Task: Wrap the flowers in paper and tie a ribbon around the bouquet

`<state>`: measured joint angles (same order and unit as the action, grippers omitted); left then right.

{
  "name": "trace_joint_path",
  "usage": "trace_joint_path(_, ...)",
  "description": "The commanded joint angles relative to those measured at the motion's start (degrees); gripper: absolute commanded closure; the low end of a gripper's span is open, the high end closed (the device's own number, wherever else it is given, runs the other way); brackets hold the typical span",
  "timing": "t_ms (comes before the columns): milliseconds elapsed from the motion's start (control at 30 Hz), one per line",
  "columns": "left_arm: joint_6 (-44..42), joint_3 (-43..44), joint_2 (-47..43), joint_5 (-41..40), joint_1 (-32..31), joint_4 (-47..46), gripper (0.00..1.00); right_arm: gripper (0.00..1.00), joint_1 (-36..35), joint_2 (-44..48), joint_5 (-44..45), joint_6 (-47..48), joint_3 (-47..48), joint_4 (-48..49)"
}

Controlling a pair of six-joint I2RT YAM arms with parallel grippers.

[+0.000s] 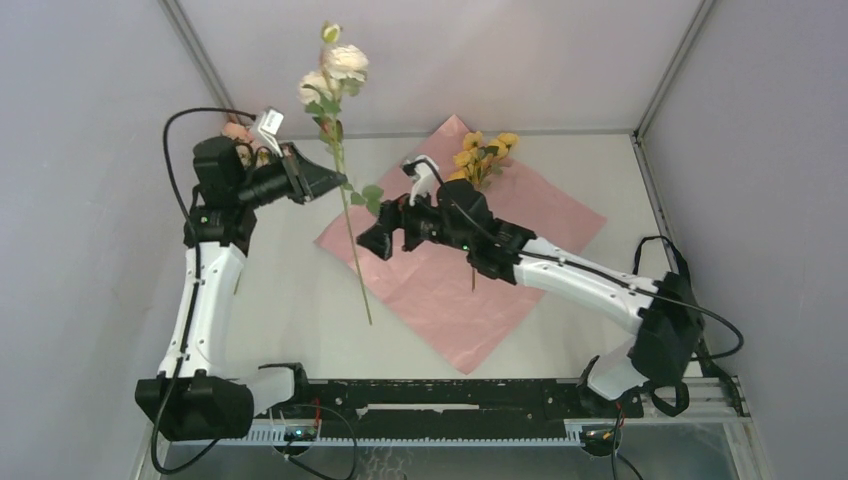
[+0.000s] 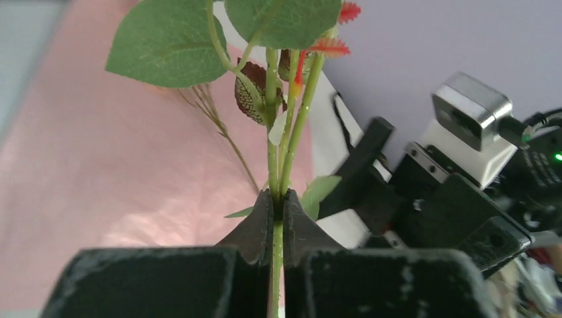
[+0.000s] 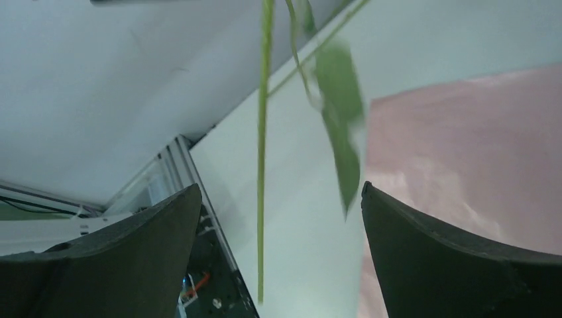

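Note:
My left gripper [image 1: 333,183] is shut on the green stem of a white-bloomed flower [image 1: 343,64] and holds it up off the table; the stem [image 2: 277,165] passes between the closed jaws. The stem's lower end [image 1: 362,290] hangs over the white table beside the pink paper [image 1: 470,280]. My right gripper [image 1: 376,234] is open just right of that stem, and the stem [image 3: 262,165] and a leaf [image 3: 341,112] hang between its spread fingers without touching them. Yellow flowers [image 1: 484,150] lie on the paper's far corner. No ribbon or bouquet shows in any view.
A pink bloom [image 1: 238,130] lies behind the left arm near the back wall. Grey walls close in the white table [image 1: 280,290] on three sides. The arms' black base rail [image 1: 450,395] runs along the near edge.

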<state>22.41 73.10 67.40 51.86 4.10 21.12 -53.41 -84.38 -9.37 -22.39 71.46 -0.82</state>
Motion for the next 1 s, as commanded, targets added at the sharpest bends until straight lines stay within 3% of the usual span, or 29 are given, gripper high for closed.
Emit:
trace_joint_path(0, 6.99, -5.06, -2.69, 2.46, -3.51, -5.44, 1.00, 0.00, -1.39, -7.00, -4.65, -4.17, 6.30, 12.18)
trace_joint_path(67, 8.44, -6.55, -4.80, 2.43, -5.17, -7.67, 1.00, 0.06, -1.63, -10.36, -4.70, -5.80, 8.80, 10.94)
trace_joint_path(100, 8.77, -7.08, -5.68, 2.36, -5.66, -8.28, 1.00, 0.14, -1.71, -11.83, -4.55, -6.32, 9.81, 10.25)
trace_joint_path(133, 8.94, -7.50, -6.34, 2.24, -5.92, -8.85, 1.00, 0.30, -1.75, -12.85, -4.53, -6.93, 10.46, 9.81)
trace_joint_path(200, 8.84, -8.12, -7.10, 1.68, -5.95, -8.88, 1.00, 0.79, -1.70, -13.61, -3.39, -8.09, 10.71, 8.92)
trace_joint_path(233, 7.74, -8.23, -7.21, 0.48, -6.02, -7.51, 1.00, 0.99, -1.78, -13.45, -1.35, -8.44, 10.65, 7.50)
trace_joint_path(267, 4.68, -7.29, -6.90, -1.79, -5.95, -5.31, 0.92, 1.00, -1.60, -13.05, 1.26, -8.72, 10.40, 5.93)
trace_joint_path(333, -6.56, -2.35, -4.37, -10.25, -5.85, 9.26, 0.40, 1.00, -0.40, -11.34, 5.98, -9.44, 9.31, 1.97)
trace_joint_path(367, -12.31, 0.54, -2.87, -16.03, -5.79, 14.72, 0.22, 1.00, 0.56, -10.60, 8.27, -9.66, 8.82, -1.27)
trace_joint_path(433, -22.27, 4.34, -0.06, -28.84, -5.20, 21.27, 0.06, 1.00, 3.01, -9.89, 14.25, -8.92, 8.76, -8.50)
trace_joint_path(567, -33.50, 5.38, 6.40, -43.25, 1.18, 23.74, 0.00, 1.00, 9.96, -11.69, 16.03, -9.08, 8.83, -19.83)
trace_joint_path(700, -38.98, 7.71, 16.12, -51.28, 7.15, 23.63, 0.00, 1.00, 14.60, -17.23, 16.61, -4.69, 11.65, -23.81)
trace_joint_path(733, -40.32, 8.59, 18.90, -53.78, 8.53, 23.61, 0.00, 0.95, 15.44, -19.37, 16.58, -3.04, 13.60, -25.69)
trace_joint_path(833, -42.38, 12.16, 27.45, -58.24, 10.88, 24.29, 0.02, 0.47, 18.00, -27.17, 18.77, -1.70, 21.85, -34.28)
trace_joint_path(900, -43.39, 15.09, 33.16, -60.12, 12.13, 25.20, 0.03, 0.35, 18.98, -30.12, 22.75, -2.09, 26.45, -39.82)
trace_joint_path(967, -43.78, 18.75, 38.29, -60.89, 13.48, 26.15, 0.04, 0.31, 19.09, -29.99, 25.23, -2.17, 27.23, -41.61)
